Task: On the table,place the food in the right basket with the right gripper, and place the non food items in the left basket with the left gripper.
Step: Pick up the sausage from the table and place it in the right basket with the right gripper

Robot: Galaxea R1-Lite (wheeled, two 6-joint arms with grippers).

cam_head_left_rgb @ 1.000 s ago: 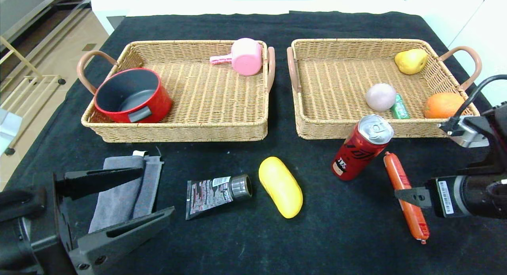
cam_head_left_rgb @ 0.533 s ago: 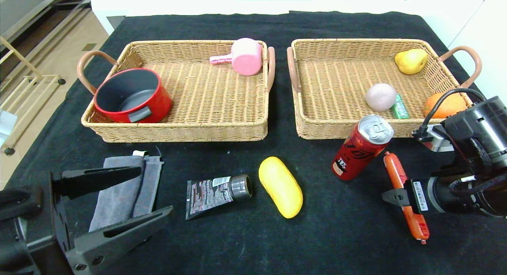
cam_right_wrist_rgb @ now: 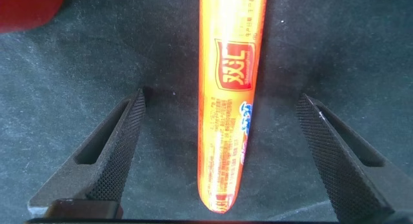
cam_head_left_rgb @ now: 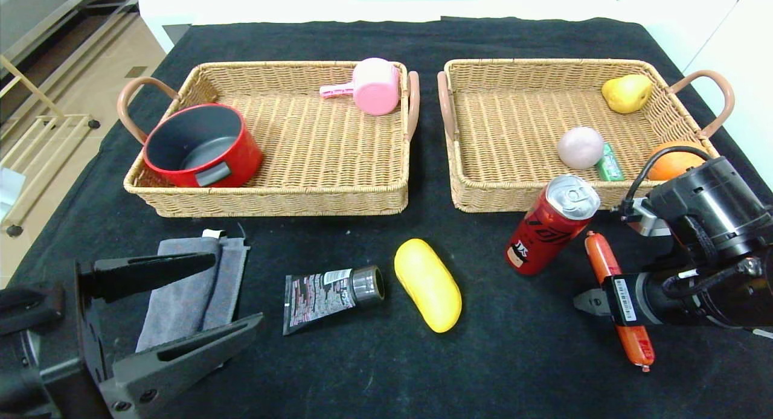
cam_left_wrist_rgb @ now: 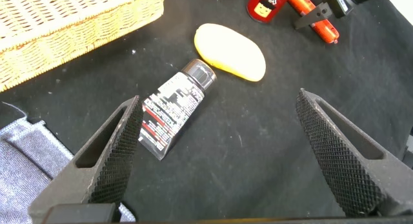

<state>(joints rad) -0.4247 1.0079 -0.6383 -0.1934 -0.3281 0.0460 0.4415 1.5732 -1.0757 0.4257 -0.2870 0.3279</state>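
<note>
Right claw (cam_right_wrist_rgb: 219, 153) gapes wide over the sausage (cam_head_left_rgb: 617, 298). Can (cam_head_left_rgb: 552, 224), yellow piece (cam_head_left_rgb: 427, 284), tube (cam_head_left_rgb: 331, 291) and towel (cam_head_left_rgb: 193, 286) all wait on the tabletop (cam_head_left_rgb: 513, 358); left claw (cam_head_left_rgb: 181, 310) hangs open near the towel.

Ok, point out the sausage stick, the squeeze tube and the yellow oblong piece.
sausage stick (cam_right_wrist_rgb: 227, 114), right wrist view, printed middle of the wrapper.
squeeze tube (cam_head_left_rgb: 319, 293), head view, printed body.
yellow oblong piece (cam_head_left_rgb: 427, 284), head view, middle.

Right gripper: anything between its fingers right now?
Yes. In the right wrist view the sausage stick lies lengthwise on the black cloth between the open right gripper, touching neither finger.
</note>
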